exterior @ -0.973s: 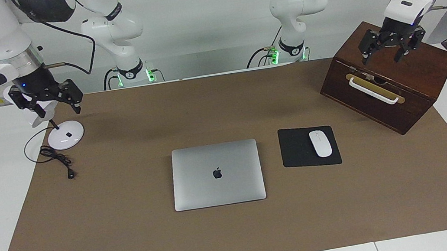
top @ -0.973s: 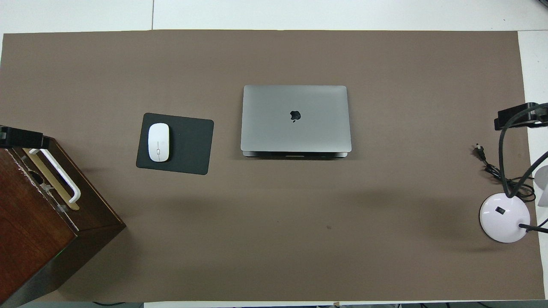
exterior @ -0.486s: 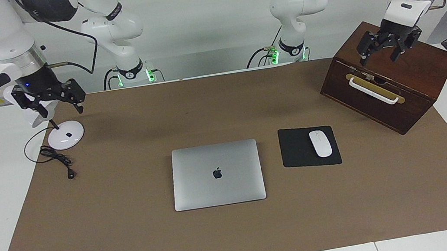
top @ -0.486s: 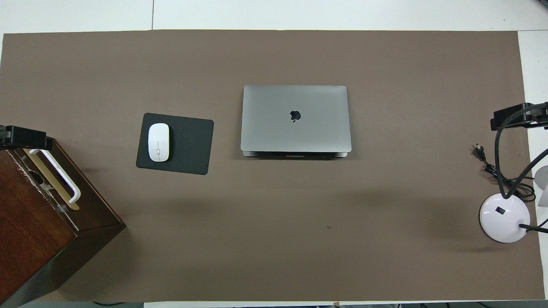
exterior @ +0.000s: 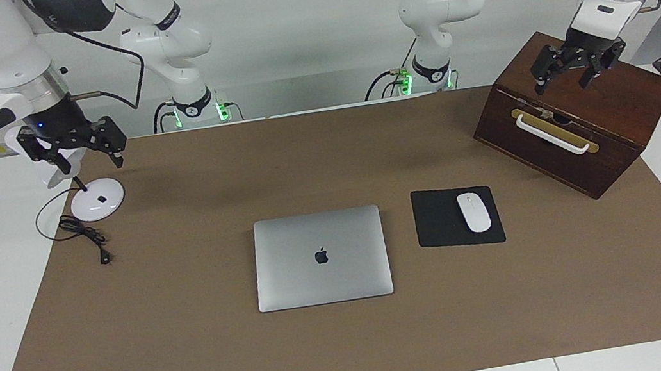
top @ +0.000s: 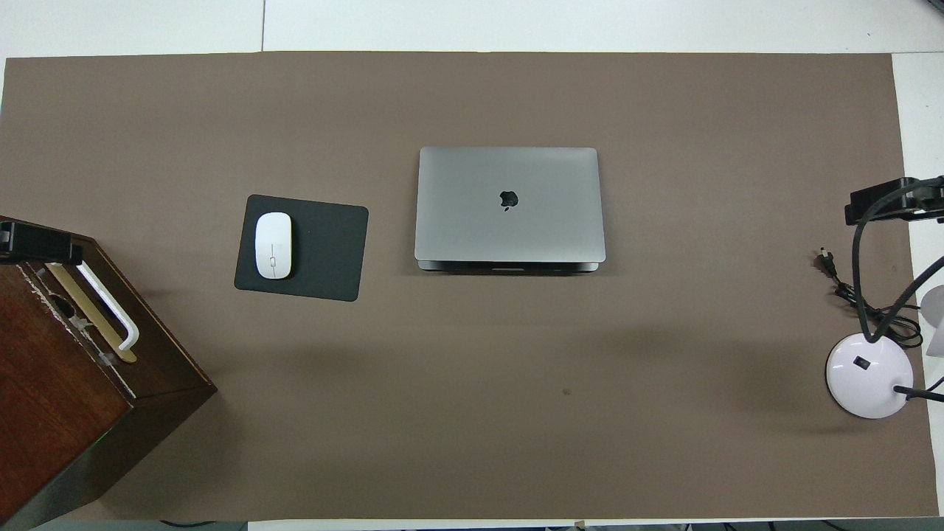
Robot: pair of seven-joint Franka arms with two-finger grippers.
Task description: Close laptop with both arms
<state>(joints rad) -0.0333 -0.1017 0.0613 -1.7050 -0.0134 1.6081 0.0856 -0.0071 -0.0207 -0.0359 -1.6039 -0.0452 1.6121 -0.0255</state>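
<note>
Laptop [exterior: 321, 258] lies shut on the brown mat [exterior: 200, 359], its lid flat with the apple logo up, about midway between the two ends of the table. Taking the laptop as the landmark: the black mouse pad [exterior: 439, 219] lies just beside it toward the left arm's end, apart from it, with a white mouse [exterior: 474, 212] on the pad's half away from the laptop. The wooden box [exterior: 579, 112] with a white handle stands well apart from the laptop, toward the left arm's end and nearer to the robots, turned at an angle. Well apart from the laptop toward the right arm's end, and nearer to the robots, the lamp base [exterior: 98, 199] sits on the mat's edge with a black cable [exterior: 85, 236] coiled beside it.

Neither gripper touches the laptop. The left gripper [exterior: 575, 73] hangs over the top of the box, fingers spread and holding nothing. The right gripper [exterior: 81, 150] hangs well to the side of the lamp base, fingers also spread and holding nothing. In the overhead view only a black tip of each gripper shows at the edges, far from the laptop.
</note>
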